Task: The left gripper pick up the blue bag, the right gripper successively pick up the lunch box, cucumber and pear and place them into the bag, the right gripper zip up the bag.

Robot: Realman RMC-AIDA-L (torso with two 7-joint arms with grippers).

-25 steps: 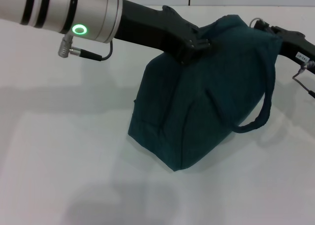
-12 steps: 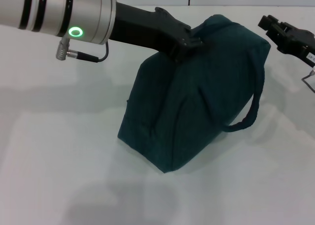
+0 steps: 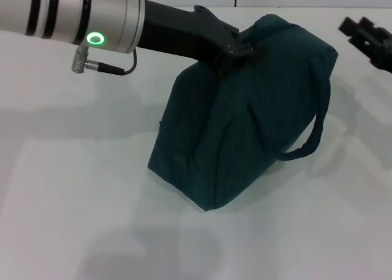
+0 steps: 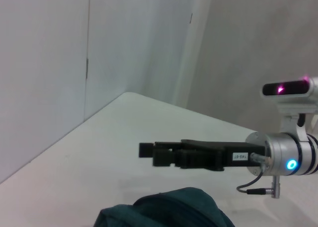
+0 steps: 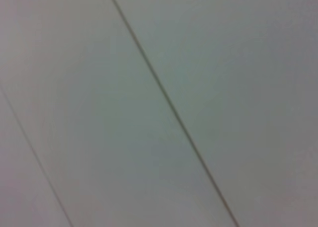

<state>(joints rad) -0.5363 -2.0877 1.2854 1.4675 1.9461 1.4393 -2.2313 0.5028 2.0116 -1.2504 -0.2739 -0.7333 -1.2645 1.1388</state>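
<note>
Head view: blue bag [image 3: 245,117] on white table [image 3: 73,188], tilted, left gripper [image 3: 240,49] clamped on its top edge, right gripper [image 3: 367,36] apart at far right, left wrist view: right gripper [image 4: 149,151] above bag top [image 4: 166,212], finger gap unreadable, right wrist view: blank wall seams only.

A matt, finely woven cloth is seen on the dark teal fabric bag [image 3: 245,114], which is creased into soft folds, with a loop handle [image 3: 309,139] of the same cloth. The left black end effector [image 3: 236,50] is finished in dull black plastic, and its arm's silver-grey cylindrical section [image 3: 73,10] in brushed, satin metal. The white surface [image 3: 73,188] is smooth and faintly sheened.
</note>
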